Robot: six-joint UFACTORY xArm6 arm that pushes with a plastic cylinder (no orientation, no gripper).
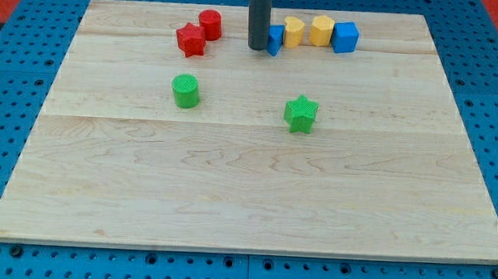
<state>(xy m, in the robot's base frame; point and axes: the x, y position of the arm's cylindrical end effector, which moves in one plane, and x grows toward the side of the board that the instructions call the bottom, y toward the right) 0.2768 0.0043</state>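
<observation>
No fingers here, only my tip (258, 48), at the end of a straight dark rod standing upright. It touches the left side of a small blue block (275, 38).

Left to right on the pale wooden board (229, 190): red star (190, 39), green cylinder (185, 92), red cylinder (210, 24), two yellow blocks (294, 31), green star (301, 113), blue cube (346, 37).

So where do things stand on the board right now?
Lined up along the view's top: a blue block partly hidden by the rod, a yellow block, another yellow block and a blue cube, close together. My tip is against the hidden blue block's left side. Apart from the row: red star and red cylinder at upper left, green cylinder and green star mid-board.
</observation>
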